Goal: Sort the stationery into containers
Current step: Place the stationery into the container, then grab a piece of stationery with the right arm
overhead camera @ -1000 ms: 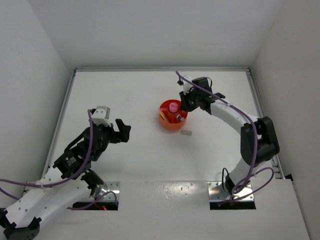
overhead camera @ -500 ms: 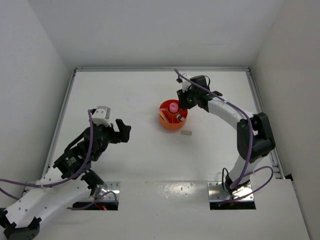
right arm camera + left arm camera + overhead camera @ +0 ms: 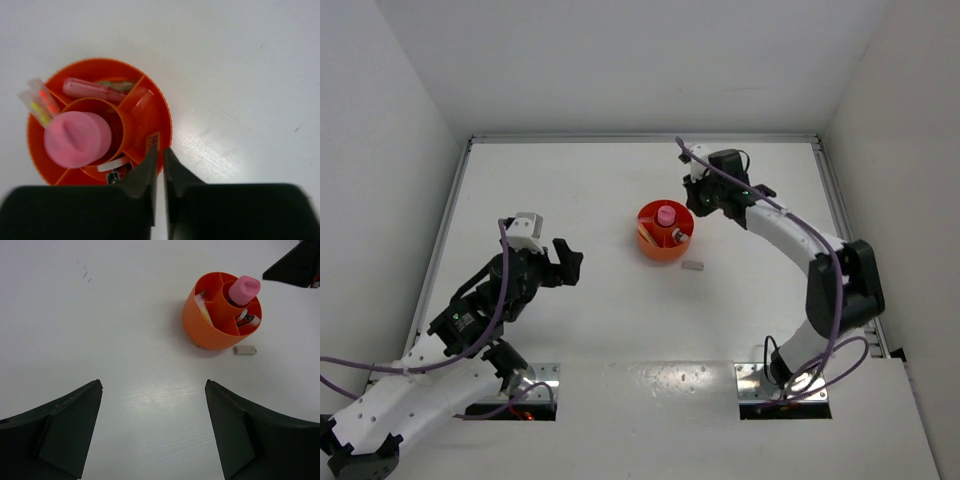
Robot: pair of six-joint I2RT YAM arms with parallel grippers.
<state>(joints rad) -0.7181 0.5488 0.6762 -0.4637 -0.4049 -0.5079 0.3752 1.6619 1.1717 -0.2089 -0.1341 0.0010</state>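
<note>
Orange tub [image 3: 666, 243]: sits right of centre on the tabletop [image 3: 560, 190], well within the right arm's reach, probably to keep each drop a short move. Holds a pink-capped tube [image 3: 76, 139] upright in the central well, seemingly the only slot wide enough for something so stubby. Keeps a pink pen [image 3: 91, 89] and a greenish stick [image 3: 117, 84] together in one outer compartment. Carries two pale sticks [image 3: 37, 100] in the next one, poking out over the rim, apparently being longer than the wall is high. Shows a small white item low in another compartment, too hidden to name.

Right claw [image 3: 159, 162]: hangs over the tub's far-right edge, tips pressed nearly together, grips nothing. Looks free to go for another piece.

Beige block [image 3: 244, 350]: lies flat on the tabletop just beside the tub's near-right wall, not touching it, not yet sorted. Appears to be the one piece left outside. Calls for a low, narrow pinch, being small and flat.

Left claw [image 3: 152, 390]: hovers well to the left of the tub, spread wide, carries nothing. Faces the tub from a distance, likely parked clear of the right arm's work.
</note>
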